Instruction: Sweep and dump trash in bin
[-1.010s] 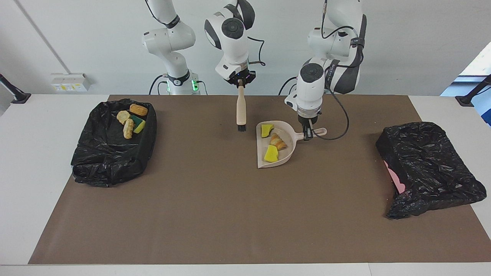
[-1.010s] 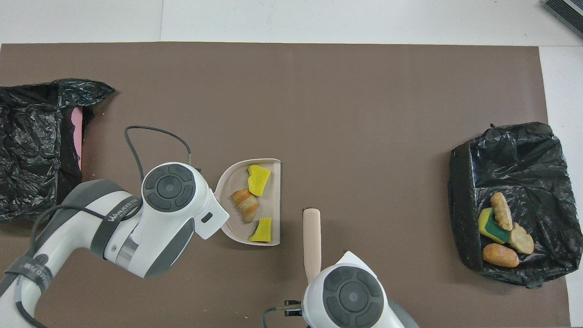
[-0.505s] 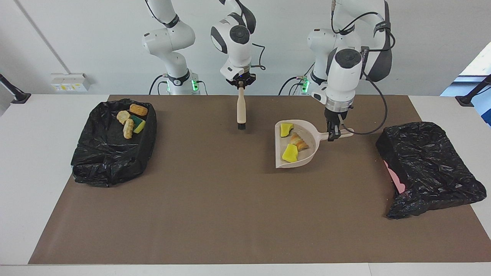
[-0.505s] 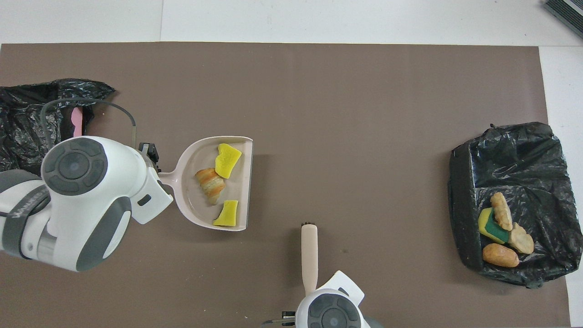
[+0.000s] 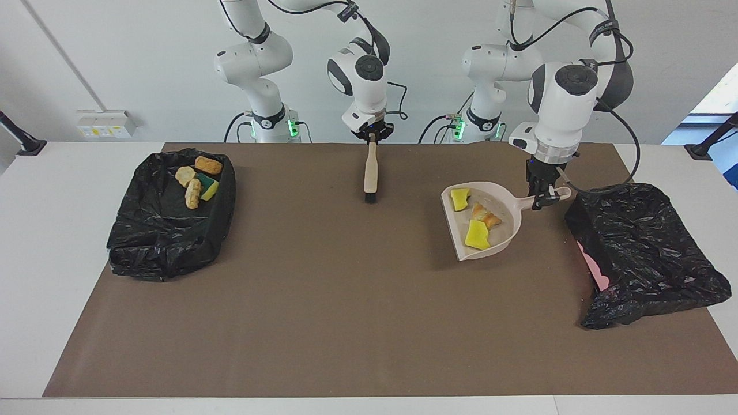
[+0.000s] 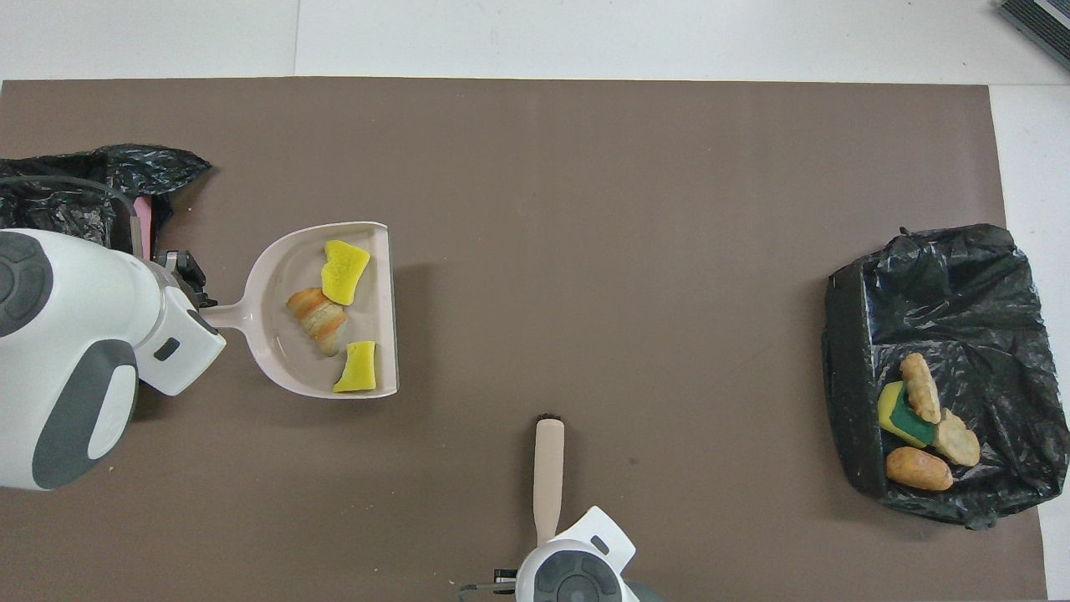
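Note:
My left gripper [image 5: 541, 198] is shut on the handle of the beige dustpan [image 5: 508, 226], which hangs well above the mat beside the black-bagged bin [image 5: 640, 248] at the left arm's end. In the pan lie three pieces of trash: two yellow sponge chunks [image 5: 460, 199] [image 5: 477, 235] and a tan bread lump [image 5: 485, 215]. From overhead the dustpan [image 6: 280, 334] carries the same trash [image 6: 344, 272]. My right gripper [image 5: 373, 136] is shut on the top of a wooden brush [image 5: 370, 173], whose bristles point down at the mat.
A second black-bagged bin [image 5: 167, 230] at the right arm's end holds several scraps [image 5: 197, 177]. A brown mat [image 5: 323, 311] covers the table. A pink edge [image 5: 594, 268] shows under the bag of the bin near the dustpan.
The left arm has carried the loaded dustpan toward the bin at its own end of the table. The right arm has drawn the brush back toward the robots.

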Motion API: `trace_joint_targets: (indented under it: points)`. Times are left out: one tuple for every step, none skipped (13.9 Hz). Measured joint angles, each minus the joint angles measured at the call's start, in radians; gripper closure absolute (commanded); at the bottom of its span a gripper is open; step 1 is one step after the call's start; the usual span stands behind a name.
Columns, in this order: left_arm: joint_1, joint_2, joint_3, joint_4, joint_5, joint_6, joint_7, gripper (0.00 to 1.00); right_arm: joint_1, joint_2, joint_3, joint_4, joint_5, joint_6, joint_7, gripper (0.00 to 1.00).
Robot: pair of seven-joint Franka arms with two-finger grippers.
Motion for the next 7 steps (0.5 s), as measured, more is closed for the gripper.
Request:
trace_joint_targets:
  points:
    - [0.018, 0.000, 0.000, 0.000, 0.000, 0.000, 0.000, 1.00, 0.000, 0.000, 0.000, 0.000, 0.000, 0.000, 0.000, 0.66]
    - [0.037, 0.000, 0.000, 0.000, 0.000, 0.000, 0.000, 1.00, 0.000, 0.000, 0.000, 0.000, 0.000, 0.000, -0.001, 0.06]
    - [0.059, 0.000, 0.000, 0.000, 0.000, 0.000, 0.000, 1.00, 0.000, 0.000, 0.000, 0.000, 0.000, 0.000, -0.011, 0.00]
    - [0.077, 0.000, 0.000, 0.000, 0.000, 0.000, 0.000, 1.00, 0.000, 0.000, 0.000, 0.003, 0.000, 0.000, -0.027, 0.00]
    - [0.092, 0.000, 0.000, 0.000, 0.000, 0.001, 0.000, 1.00, 0.000, 0.000, -0.001, 0.016, 0.000, 0.000, -0.041, 0.00]
    - [0.106, 0.000, 0.000, 0.000, 0.000, 0.001, 0.000, 1.00, -0.002, 0.000, -0.003, 0.039, -0.002, -0.013, -0.050, 0.00]
    - [0.120, 0.000, 0.000, 0.000, -0.002, 0.003, 0.000, 1.00, -0.006, 0.000, -0.008, 0.071, -0.008, -0.048, -0.055, 0.00]
